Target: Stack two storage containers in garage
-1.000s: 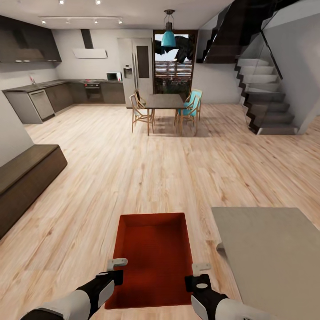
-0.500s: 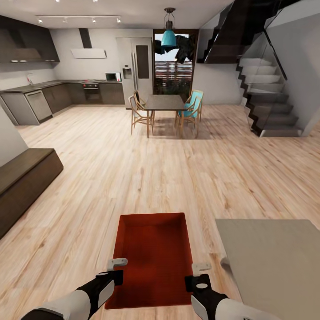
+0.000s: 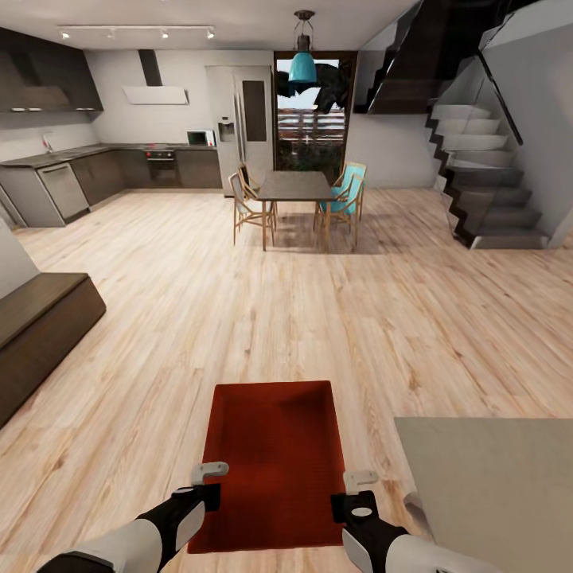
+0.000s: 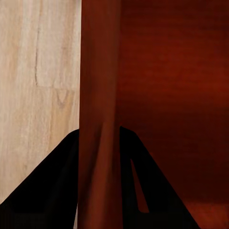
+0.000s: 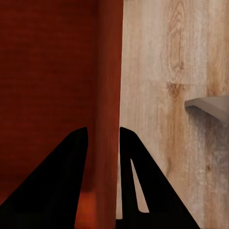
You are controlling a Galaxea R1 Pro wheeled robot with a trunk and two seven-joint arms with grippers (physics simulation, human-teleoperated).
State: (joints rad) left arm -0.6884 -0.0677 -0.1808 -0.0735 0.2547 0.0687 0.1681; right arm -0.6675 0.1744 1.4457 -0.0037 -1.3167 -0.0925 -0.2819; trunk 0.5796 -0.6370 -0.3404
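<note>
An orange-red storage container (image 3: 274,461) hangs out in front of the robot, carried level above the light wood-plank floor (image 3: 239,318) of the living room, open top up and nothing inside it. The left claw (image 3: 208,484) is closed down on the container's left wall — in the left wrist view the two dark fingers (image 4: 47,191) straddle that thin wall (image 4: 99,95), one inside, one outside. The right claw (image 3: 360,490) pinches the opposite wall the same way, its fingers (image 5: 62,181) either side of the red edge (image 5: 109,86). Just to the robot's right, near the container but apart from it, stands a pale beige low table. Ahead stands a dining table (image 3: 295,186) with chairs — a teal pendant lamp (image 3: 302,68) above it. The kitchen counter (image 3: 64,155) runs off left, a dark staircase (image 3: 477,175) climbs at right, and a low dark bench (image 3: 40,318) sits against the left wall.
</note>
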